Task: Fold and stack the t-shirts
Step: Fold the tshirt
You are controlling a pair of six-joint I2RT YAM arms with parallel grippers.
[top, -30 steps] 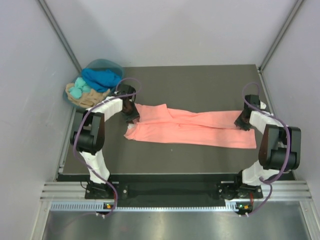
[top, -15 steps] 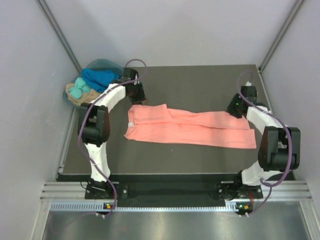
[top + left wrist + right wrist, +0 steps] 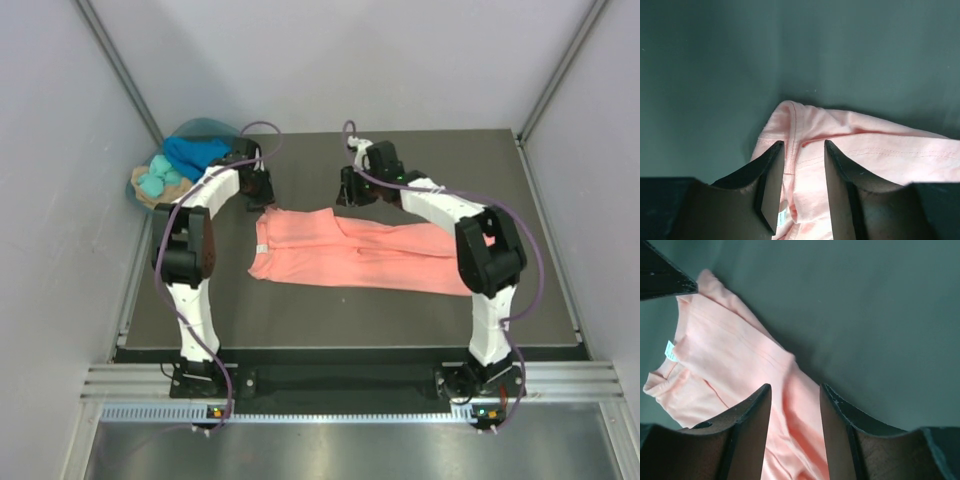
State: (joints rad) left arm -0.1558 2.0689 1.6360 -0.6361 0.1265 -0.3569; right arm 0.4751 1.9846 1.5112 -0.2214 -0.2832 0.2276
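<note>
we had swung our right hand (image 3: 350, 190) in from the right end of the pink shirt (image 3: 380, 258) to its far edge, near our left hand (image 3: 259, 189); both stood released, the shirt flat on the bench (image 3: 440, 160), likely awaiting its next fold.

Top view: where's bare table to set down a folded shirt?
Bare: the near table strip between the pink shirt and the front edge, plus the far right corner. Crowded: far left, around the left end effector, right end effector and basket.
</note>
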